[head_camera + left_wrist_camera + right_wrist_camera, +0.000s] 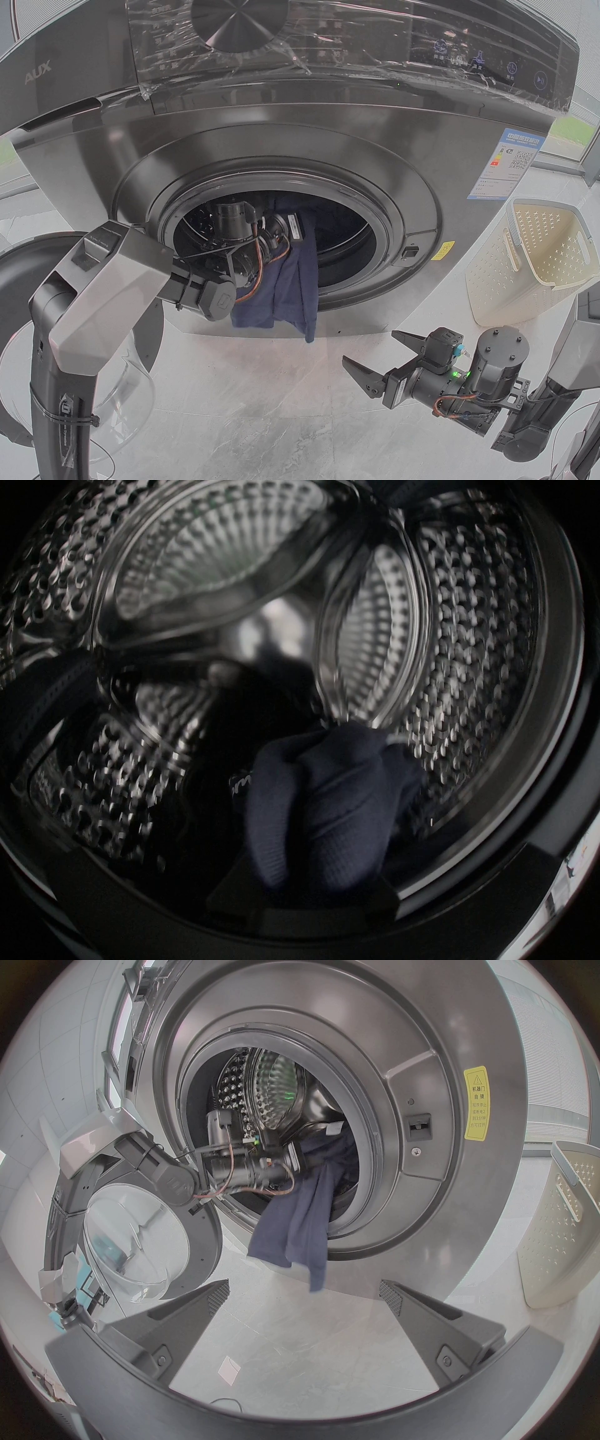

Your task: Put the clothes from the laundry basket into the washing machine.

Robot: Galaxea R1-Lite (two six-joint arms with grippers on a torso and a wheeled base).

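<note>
Fingers (431, 1329), right gripper (369, 348): spread wide apart with nothing between them. I hold this gripper low over the floor in front of the machine, below and to the right of the opening, pointing toward the hanging cloth.
Washing machine (350, 137): dark grey front-loader, straight ahead of me, round opening uncovered.
Floor (250, 400): pale marbled tile under everything.
Door (134, 1241): swung fully open to my left, its clear glass bowl facing out into the room.
Drum (475, 636): shiny perforated steel with raised paddles, dim inside.
Laundry basket (537, 262): cream, perforated walls, on the floor close to the machine's right side and upright, its open mouth facing up.
Left arm (106, 294): goes through the opening from the door side, wrist just inside the rim and against the upper part of the garment.
Garment (287, 287): dark navy cloth draped over the lower rim of the opening. One part hangs down the front panel. The other part lies bunched inside the drum (331, 805), close in front of my left wrist camera.
Left gripper (292, 226): inside the opening, its front end covered by the navy cloth. It is clamped on the cloth.
</note>
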